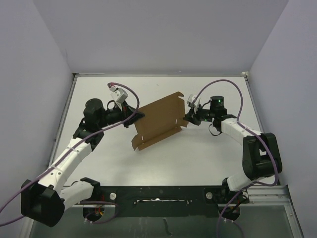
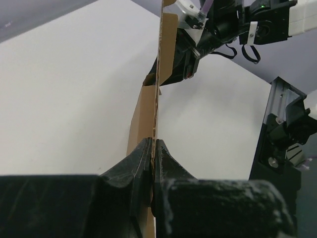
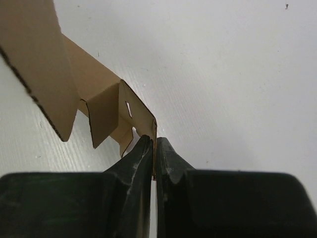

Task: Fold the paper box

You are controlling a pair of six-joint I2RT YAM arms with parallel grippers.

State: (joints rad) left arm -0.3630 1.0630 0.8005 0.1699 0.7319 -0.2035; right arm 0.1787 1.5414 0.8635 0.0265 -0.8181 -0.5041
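Brown thin cardboard makes the paper box (image 1: 159, 120), a flat cut-out sheet with flaps, tabs and little slits. It is in the middle of the white surface (image 1: 163, 163), and the two arms hold it up between them. From above, the sheet looks tilted, and a thin strip is bent along its long edge on the side of the arm bases. The left pincer (image 1: 140, 116) is at the left edge of the box. It is clenched on that edge. In the left wrist view, the two black fingers (image 2: 141, 158) squeeze tight on the thin card, and the sheet runs away from them edge-on like a tall brown line. The right pincer (image 1: 186, 119) is at the right edge of the box, across the sheet from the left one. It is clenched too, grasping a small corner flap of the box. In the right wrist view, that flap has a little slit in it just above the fingertips (image 3: 143, 148). More folded flaps stick out to the left of it. Purple cables (image 1: 225, 82) loop over both arms on each side of the box. Pale walls (image 1: 163, 34) stand behind the box and on both sides of it.
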